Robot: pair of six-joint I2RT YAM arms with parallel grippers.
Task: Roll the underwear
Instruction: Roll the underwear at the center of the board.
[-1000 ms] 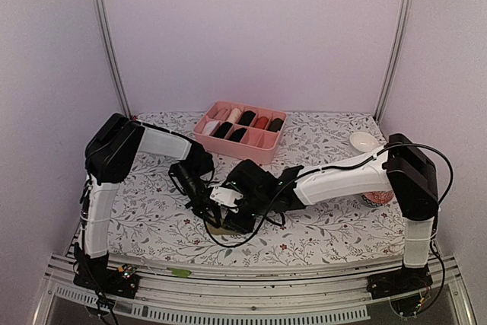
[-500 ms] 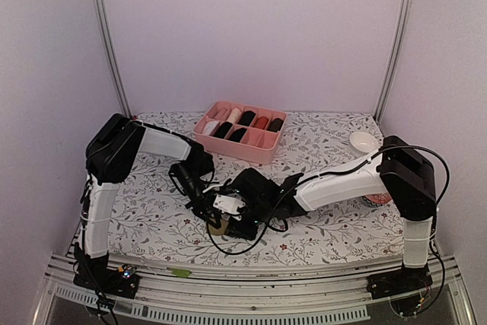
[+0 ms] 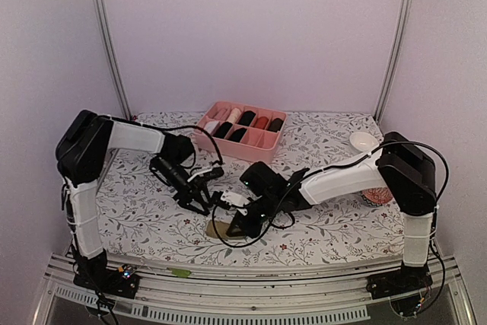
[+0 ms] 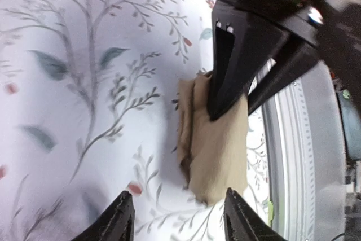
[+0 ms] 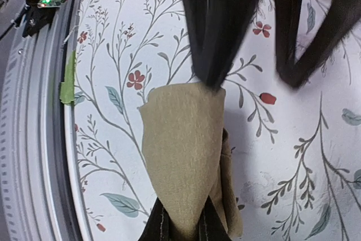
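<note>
Clamps the folded olive-brown underwear (image 5: pixel 180 139) in the right end effector (image 5: pixel 179 229), lengthwise toward the left end effector (image 4: pixel 177 196), spread open just beside the fabric's free end.

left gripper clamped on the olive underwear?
No: the left wrist view shows the left gripper open, its fingers wide apart, with the olive underwear lying on the table, not pinched between them.

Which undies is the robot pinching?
The olive-brown underwear, lying outside the pink box, pinched by the right gripper. The other rolled ones sit in that box's compartments.
</note>
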